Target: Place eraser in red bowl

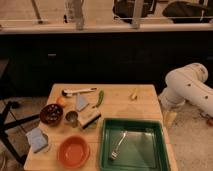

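The eraser (90,119), a pale beige block with a black strip, lies on the wooden table (120,105) just left of the green tray. The red bowl (74,151), shallow and orange-red, sits near the table's front left edge, in front of the eraser. The white arm (187,90) reaches in from the right, beside the table's right edge. The gripper itself is in view but blurry.
A green tray (133,149) holds a fork (118,146). A dark maroon bowl (50,113), a metal cup (72,118), a grey-blue wedge (81,102), an orange fruit (62,101), a green pepper (100,99), a knife (79,91), a yellow item (134,94) and a light blue sponge (38,139) lie around.
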